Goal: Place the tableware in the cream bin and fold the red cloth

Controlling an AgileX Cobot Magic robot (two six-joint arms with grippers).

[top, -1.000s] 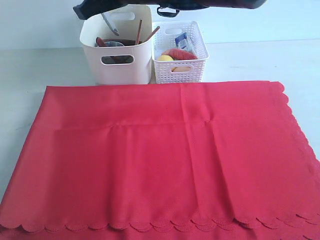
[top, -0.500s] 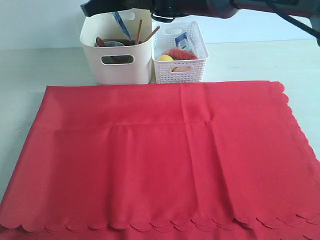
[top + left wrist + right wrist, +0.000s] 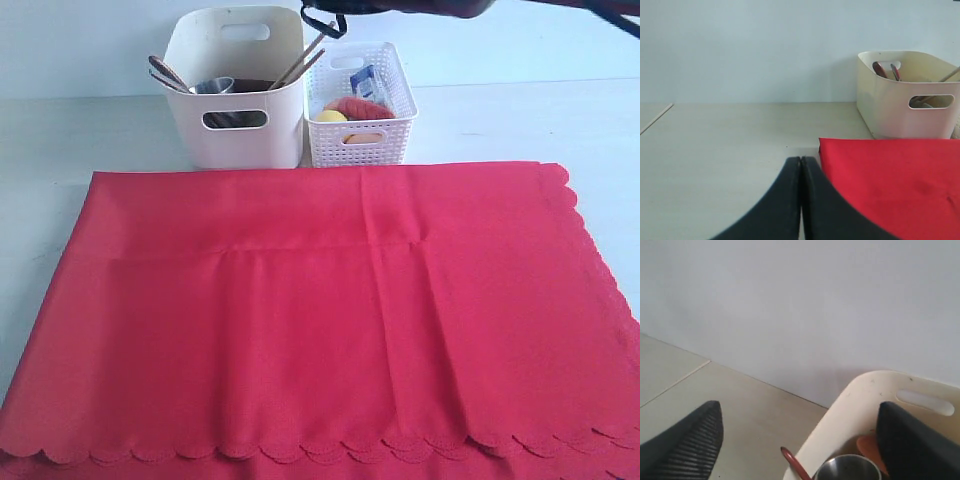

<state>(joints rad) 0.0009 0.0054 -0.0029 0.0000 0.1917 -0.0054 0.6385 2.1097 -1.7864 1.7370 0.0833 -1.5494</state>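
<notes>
Cream bin (image 3: 235,95): stands upright on the bench (image 3: 60,130). Take it as your landmark for every entry below.

Steel cup (image 3: 214,86): inside the cream bin, its rim showing just above the front wall.

Pair of wooden chopsticks (image 3: 300,62): inside the cream bin, leaning out over the corner nearest the white perforated basket (image 3: 360,128).

Slim utensil handle (image 3: 166,72): inside the cream bin, leaning over the rim on the side away from the basket. You cannot tell which piece it is.

White perforated basket: just beside the cream bin. It holds a lemon (image 3: 331,116), a red item (image 3: 358,107) and a blue-white carton (image 3: 365,82).

Red cloth (image 3: 320,310): spread flat on the bench in front of the cream bin, its back edge close to the bin's base. Two scalloped layers show along the edge farthest from the bin.

Left fingers (image 3: 785,200): pressed together with nothing between them, well above the bench.

Right fingers (image 3: 690,445): spread wide and holding nothing, above the cream bin with the steel cup below them.
</notes>
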